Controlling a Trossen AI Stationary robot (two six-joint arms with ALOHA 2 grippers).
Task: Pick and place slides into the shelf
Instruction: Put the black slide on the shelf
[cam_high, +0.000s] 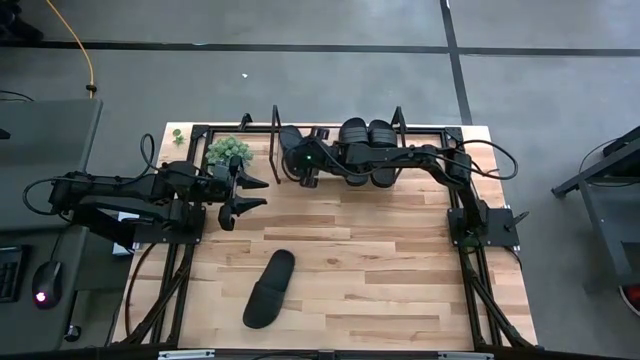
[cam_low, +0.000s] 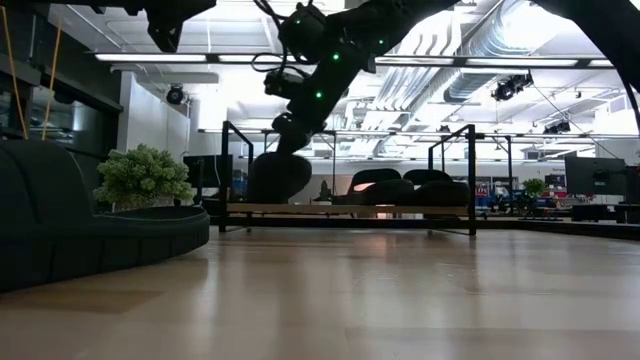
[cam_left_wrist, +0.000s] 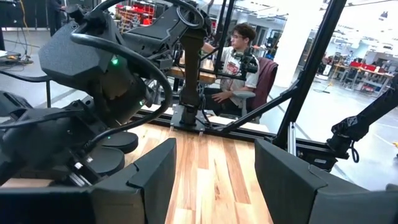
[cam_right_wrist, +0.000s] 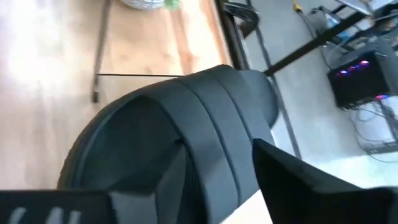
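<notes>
Four black slides show. My right gripper (cam_high: 300, 163) reaches across the table's far edge and is opening on one slide (cam_high: 291, 148), over the left part of the shelf (cam_low: 350, 208). Two slides (cam_high: 366, 136) lie side by side on the shelf board. A fourth slide (cam_high: 270, 288) lies sole down on the tabletop near the near edge, and it fills the left of the low view (cam_low: 90, 240). My left gripper (cam_high: 255, 195) hangs open over the table's left part, beside the plant, touching nothing. My right gripper is letting go of the slide at its wide strap (cam_right_wrist: 186, 130), with the slide between the two fingers (cam_right_wrist: 298, 180), which lie across it. It comes from above, slanting from the table's right. In the low view the slide (cam_low: 278, 178) sits just above the shelf board; whether it touches the board I cannot tell.
A small green plant (cam_high: 228, 150) stands at the shelf's left end. The shelf's black wire end frames (cam_low: 470, 180) rise at both sides. The middle of the tabletop (cam_high: 380, 260) is bare wood. A seated person (cam_left_wrist: 239, 68) shows beyond the table in the left wrist view.
</notes>
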